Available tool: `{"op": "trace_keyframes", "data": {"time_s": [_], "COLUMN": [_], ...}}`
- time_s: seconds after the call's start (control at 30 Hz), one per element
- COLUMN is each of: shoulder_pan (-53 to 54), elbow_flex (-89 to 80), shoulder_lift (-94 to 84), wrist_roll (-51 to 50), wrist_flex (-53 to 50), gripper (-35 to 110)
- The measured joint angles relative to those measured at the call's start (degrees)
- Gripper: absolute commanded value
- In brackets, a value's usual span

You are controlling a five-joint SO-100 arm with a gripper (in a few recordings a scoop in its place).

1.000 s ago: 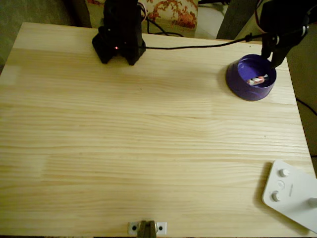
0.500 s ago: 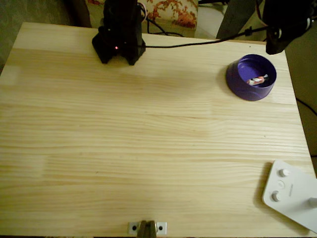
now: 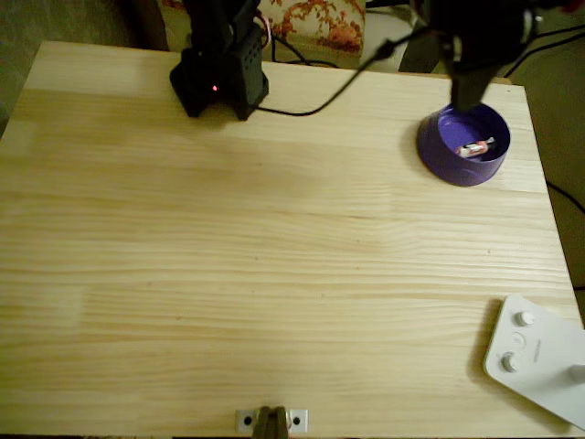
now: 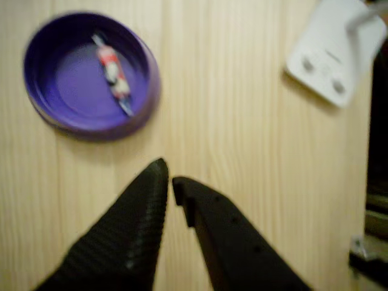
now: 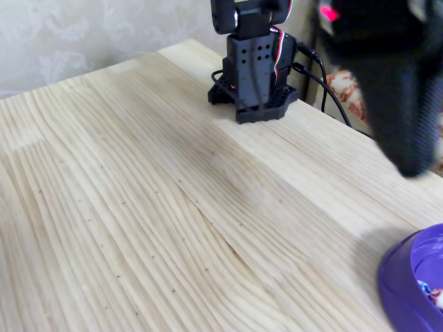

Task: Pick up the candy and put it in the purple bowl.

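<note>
The candy [image 4: 113, 73] lies on the floor of the purple bowl [image 4: 42, 106], stretched out slantwise and a little off centre toward one wall; the overhead view shows it there too [image 3: 473, 147], resting free with nothing touching it. To my eye the job is done: the sweet sits where the task wants it.

The end effector [image 4: 170, 179] is empty, its two black fingers drawn together until only a sliver of light shows between the tips. In the wrist view it hangs over bare wood just beside the bowl, not above the candy, which is what I would expect of an arm that has let go and has no reason to stay low over the rim. From overhead its dark bulk [image 3: 464, 82] sits at the far edge of the bowl, well lifted judging by how blurred and large it looks.

The bowl stands near the far right corner of the pale pine desk [image 3: 274, 274], well apart from the white device with round knobs [image 3: 535, 357] at the near right corner. The arm's black base [image 3: 219, 78] is planted at the far edge, cable trailing toward the bowl.
</note>
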State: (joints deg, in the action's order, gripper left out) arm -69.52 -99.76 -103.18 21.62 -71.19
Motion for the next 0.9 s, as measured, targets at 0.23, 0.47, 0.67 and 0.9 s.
{"op": "trace_keyframes", "data": {"time_s": [0.23, 0.47, 0.67, 0.9], "shoulder_pan": [11.0, 28.2, 45.3, 58.9], "elbow_flex": [-11.2, -20.0, -27.5, -42.0], "shoulder_lift": [-16.5, -31.9, -40.0, -54.5], "wrist_roll": [3.8, 6.2, -3.9, -8.6], "wrist_flex": [-1.5, -1.7, 3.1, 12.0], "gripper": [0, 0, 0, 0]}}
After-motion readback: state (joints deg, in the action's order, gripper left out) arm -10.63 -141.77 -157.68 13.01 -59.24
